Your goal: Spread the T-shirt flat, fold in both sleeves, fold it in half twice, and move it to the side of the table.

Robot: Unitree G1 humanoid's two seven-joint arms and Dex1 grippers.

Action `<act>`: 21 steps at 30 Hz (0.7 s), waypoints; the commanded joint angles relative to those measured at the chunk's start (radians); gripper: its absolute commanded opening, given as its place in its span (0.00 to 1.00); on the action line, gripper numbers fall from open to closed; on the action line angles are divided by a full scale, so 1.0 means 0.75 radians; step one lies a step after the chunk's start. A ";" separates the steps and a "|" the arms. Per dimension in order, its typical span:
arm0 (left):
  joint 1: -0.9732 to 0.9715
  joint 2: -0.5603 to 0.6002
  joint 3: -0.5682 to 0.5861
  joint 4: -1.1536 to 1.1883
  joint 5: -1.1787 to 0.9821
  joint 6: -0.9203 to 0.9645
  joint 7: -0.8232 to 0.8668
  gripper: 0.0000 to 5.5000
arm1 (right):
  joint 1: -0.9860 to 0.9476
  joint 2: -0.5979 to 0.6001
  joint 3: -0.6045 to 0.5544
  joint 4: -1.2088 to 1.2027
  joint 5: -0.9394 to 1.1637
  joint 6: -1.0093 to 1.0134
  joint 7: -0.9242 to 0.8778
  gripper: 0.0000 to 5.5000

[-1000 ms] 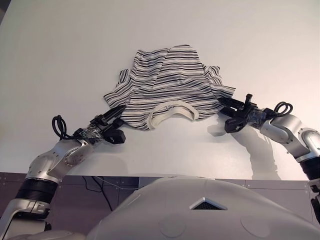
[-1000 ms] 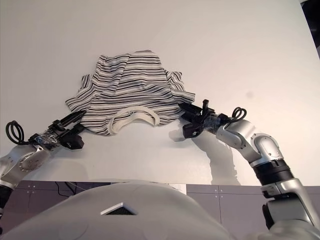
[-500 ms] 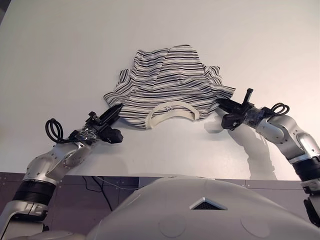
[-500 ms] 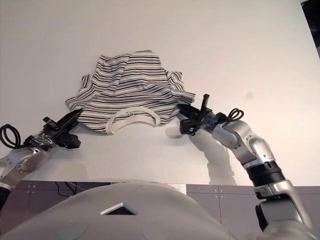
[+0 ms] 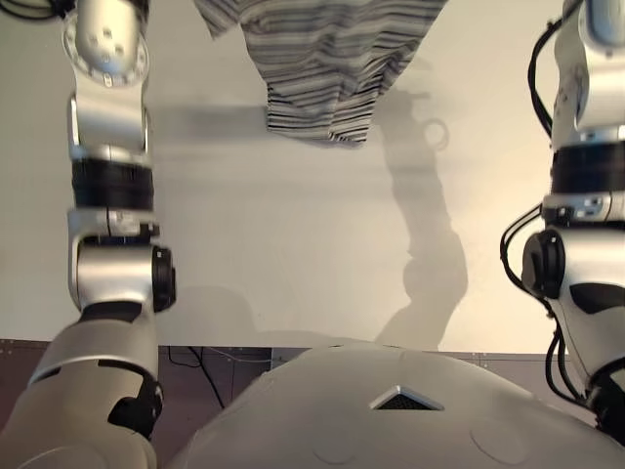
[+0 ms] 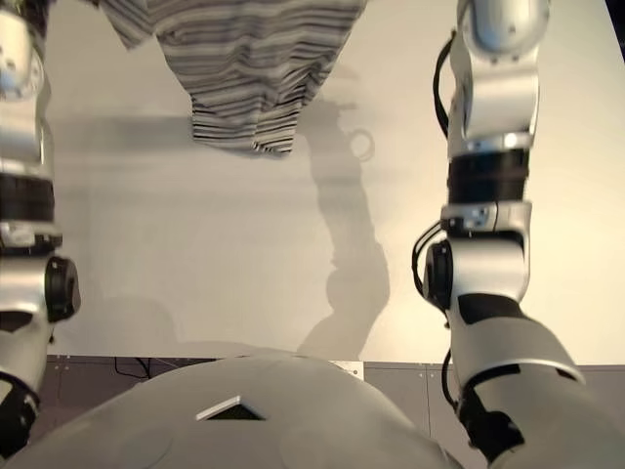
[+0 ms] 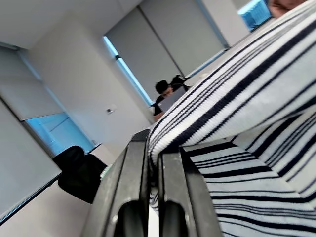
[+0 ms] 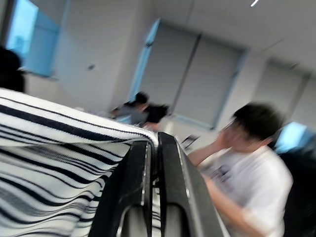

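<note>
Two arms stand tall at the sides of my head view, the left arm [image 5: 107, 147] at 9 o'clock and the right arm [image 5: 586, 147] at 3 o'clock, both running up out of the top. Between them, at 12 o'clock, the T-shirt [image 5: 327, 68] hangs down in a bunched, tapering drape, and its upper part is cut off by the top of the view. Its lowest folds end in a ragged, uneven hem over the far part of the worktop [image 5: 293, 254]. I cannot tell whether that hem touches the surface.

From below the hem down to 6 o'clock the worktop is bare, smooth and white, and this stretch lies between my two arms. Its near edge [image 5: 293, 344] runs straight across at 6 o'clock.

My left jaws are clamped on the T-shirt [image 7: 256, 98]. The two dark bars sit nearly together, and a fold of cloth is pinched in the narrow slit between them. From there the fabric spills away toward 3 o'clock in broad curves.

My right jaws grip the T-shirt [image 8: 49, 148] the same way, with a thin edge of cloth caught between them and the rest falling off toward 9 o'clock.

The cloth is a soft knit with black stripes of mixed widths on white. It creases easily, and the stripes bend wherever it folds.
</note>
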 commanded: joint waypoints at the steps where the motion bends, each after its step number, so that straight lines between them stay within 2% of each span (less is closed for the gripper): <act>1: -0.243 -0.019 -0.001 0.235 0.071 -0.081 0.089 0.02 | -0.178 -0.015 0.183 0.206 -0.372 -0.176 -0.327 0.02; 4: -0.320 -0.010 0.006 0.319 0.116 -0.168 0.170 0.02 | -0.257 -0.002 0.214 0.290 -0.496 -0.231 -0.527 0.02; 8: -0.292 -0.005 0.027 0.292 0.133 -0.247 0.221 0.02 | -0.276 -0.013 0.169 0.282 -0.533 -0.280 -0.709 0.02; 11: -0.199 -0.004 0.006 0.268 0.152 -0.243 0.203 0.02 | -0.234 -0.006 0.179 0.312 -0.507 -0.286 -0.643 0.02; 13: -0.068 0.002 0.001 0.148 0.122 -0.230 0.110 0.02 | -0.131 -0.005 0.191 0.250 -0.434 -0.293 -0.473 0.02; 15: 0.130 0.017 0.018 -0.097 -0.006 -0.186 -0.079 0.02 | 0.034 0.005 0.169 0.065 -0.174 -0.285 -0.133 0.02; 18: 0.567 0.115 0.103 -0.745 -0.370 -0.016 -0.377 0.02 | 0.395 -0.113 0.062 -0.592 0.403 0.023 0.306 0.02; 21: 0.907 0.255 0.308 -1.265 -0.748 0.355 -0.503 0.02 | 0.741 -0.345 -0.155 -1.247 1.016 0.414 0.431 0.02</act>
